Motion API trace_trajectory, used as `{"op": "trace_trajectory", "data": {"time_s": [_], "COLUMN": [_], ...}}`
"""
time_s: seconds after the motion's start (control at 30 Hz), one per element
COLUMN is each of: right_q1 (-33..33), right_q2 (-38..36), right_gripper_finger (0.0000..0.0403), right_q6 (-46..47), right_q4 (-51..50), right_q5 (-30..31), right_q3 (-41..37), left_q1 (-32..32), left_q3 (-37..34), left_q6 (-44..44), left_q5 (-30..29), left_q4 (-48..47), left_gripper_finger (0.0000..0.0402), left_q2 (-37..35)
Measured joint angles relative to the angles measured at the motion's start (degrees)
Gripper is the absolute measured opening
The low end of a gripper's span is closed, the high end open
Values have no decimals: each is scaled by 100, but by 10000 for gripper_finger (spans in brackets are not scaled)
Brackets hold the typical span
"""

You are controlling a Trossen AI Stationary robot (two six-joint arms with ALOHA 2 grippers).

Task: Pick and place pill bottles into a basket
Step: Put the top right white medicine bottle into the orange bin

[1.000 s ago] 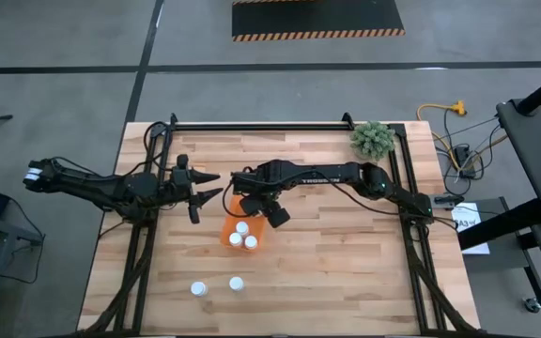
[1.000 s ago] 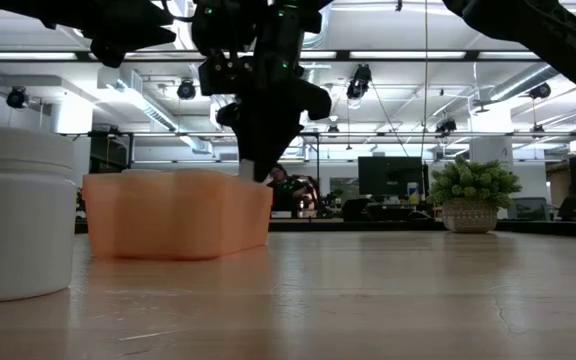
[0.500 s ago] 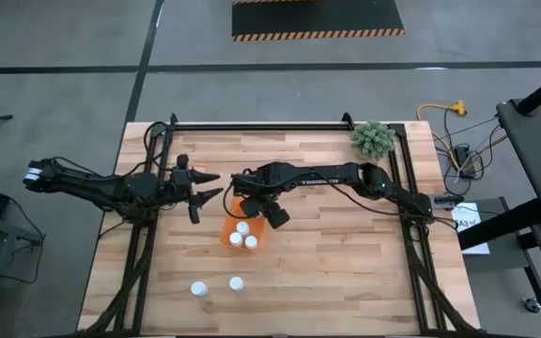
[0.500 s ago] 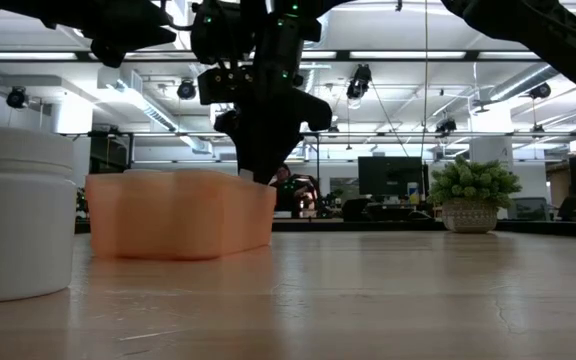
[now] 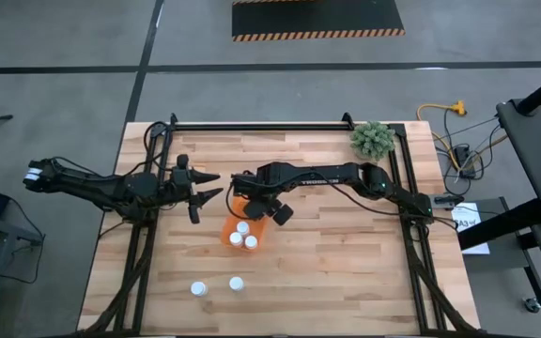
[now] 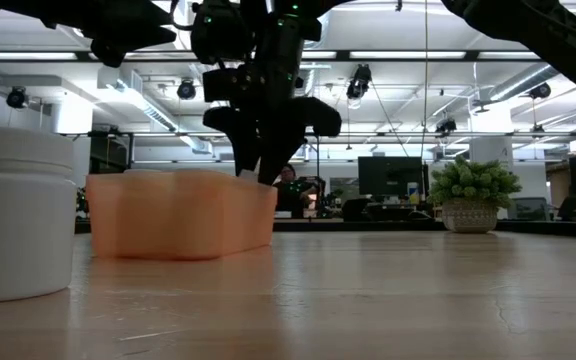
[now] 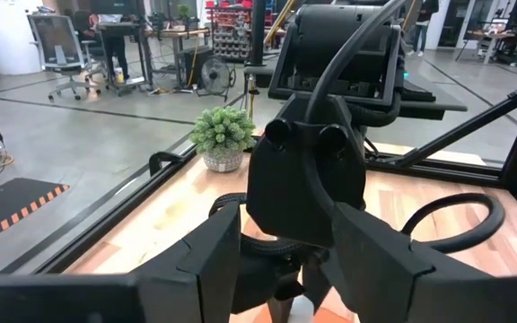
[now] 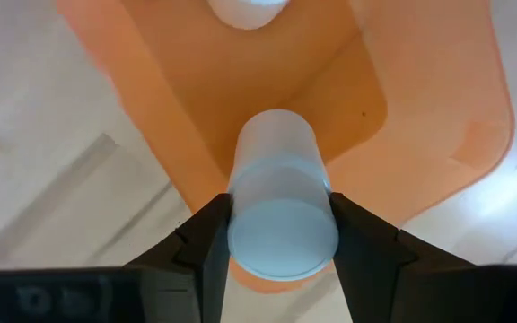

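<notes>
Right claw (image 8: 276, 235): clenched on one pill bottle (image 8: 279, 211), a finger (image 8: 206, 240) on each side of its body, held over the far end of the orange basket (image 8: 429, 135). In the high view this claw (image 5: 255, 208) sits above the basket's (image 5: 232, 231) far end.

Basket contents: three white-capped bottles (image 5: 243, 235) visible from above; a fourth may lie hidden under the claw, though the view does not settle it.

Loose bottles: two (image 5: 216, 285) standing on the bench (image 5: 346, 272) near its front edge, well apart from the basket.

Left claw (image 5: 207, 189): just left of the basket, fingers slightly apart, grasping nothing.

Green plant (image 5: 373, 139): far right corner of the bench.
</notes>
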Motion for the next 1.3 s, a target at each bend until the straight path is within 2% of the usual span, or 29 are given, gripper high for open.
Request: {"op": "trace_trajectory", "data": {"time_s": [0.23,0.73,1.3], "right_q1": [28,138,151], "right_q2": [0,0,0], "right_gripper_finger": [147,147,147], "right_q6": [-1080,-3948,-6083], "right_q4": [2,2,3], "right_q5": [702,687,688], "right_q3": [0,-125,-190], "left_q1": [-1,-4,-4], "left_q3": [0,0,-9], "left_q6": [3,7,9], "left_q5": [2,24,31], "left_q4": [-4,-8,-11], "left_gripper_finger": [160,160,160], "left_q2": [0,2,2]}}
